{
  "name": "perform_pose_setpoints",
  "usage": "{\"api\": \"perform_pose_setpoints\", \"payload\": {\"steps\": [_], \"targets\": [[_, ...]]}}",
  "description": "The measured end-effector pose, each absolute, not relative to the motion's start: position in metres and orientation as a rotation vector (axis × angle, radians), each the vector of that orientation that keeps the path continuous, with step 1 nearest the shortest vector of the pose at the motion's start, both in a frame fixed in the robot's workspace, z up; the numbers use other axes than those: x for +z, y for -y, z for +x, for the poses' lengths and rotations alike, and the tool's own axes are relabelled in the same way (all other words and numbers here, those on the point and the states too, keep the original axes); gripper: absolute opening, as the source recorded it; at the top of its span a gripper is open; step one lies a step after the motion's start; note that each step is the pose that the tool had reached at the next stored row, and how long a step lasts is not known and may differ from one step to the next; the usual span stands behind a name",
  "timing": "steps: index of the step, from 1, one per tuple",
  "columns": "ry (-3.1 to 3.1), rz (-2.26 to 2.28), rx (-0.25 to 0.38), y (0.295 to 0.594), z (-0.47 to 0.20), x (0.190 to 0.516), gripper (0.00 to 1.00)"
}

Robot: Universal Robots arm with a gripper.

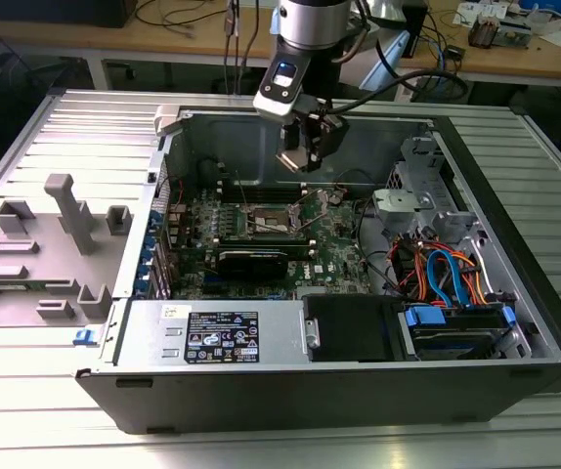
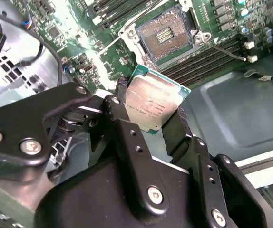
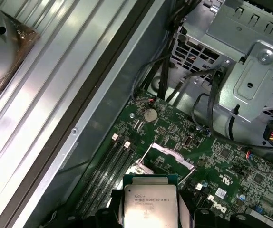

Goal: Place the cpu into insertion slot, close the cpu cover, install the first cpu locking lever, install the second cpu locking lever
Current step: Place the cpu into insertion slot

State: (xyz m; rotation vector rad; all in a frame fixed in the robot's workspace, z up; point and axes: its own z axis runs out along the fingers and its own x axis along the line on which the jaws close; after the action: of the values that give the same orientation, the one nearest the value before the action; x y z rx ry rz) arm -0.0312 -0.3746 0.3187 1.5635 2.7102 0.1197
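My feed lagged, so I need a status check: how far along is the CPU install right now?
Done: the gripper has the cpu clamped, lifted over the board. In hand: the chip hangs short of the insertion slot, which lies open and empty. Left: seating it, closing the cpu cover, which stands raised, and latching both levers; one lever juts loose beside the socket.

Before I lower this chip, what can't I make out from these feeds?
Underside of the small square silver-grey cpu: turned away in both wrist views.
Two cpu edges: covered by the black gripper's fingers in the second wrist view.
Cpu's near edge: cut off by the picture's edge in the first wrist view.
Square dark-framed insertion slot: its contacts are too small to check in the exterior view.
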Motion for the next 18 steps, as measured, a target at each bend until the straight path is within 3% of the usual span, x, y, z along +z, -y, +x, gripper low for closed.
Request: {"api": "perform_pose_setpoints", "payload": {"steps": [18], "targets": [[-2.583, 1.797, 0.086, 0.375, -0.032, 0.298, 0.54]]}}
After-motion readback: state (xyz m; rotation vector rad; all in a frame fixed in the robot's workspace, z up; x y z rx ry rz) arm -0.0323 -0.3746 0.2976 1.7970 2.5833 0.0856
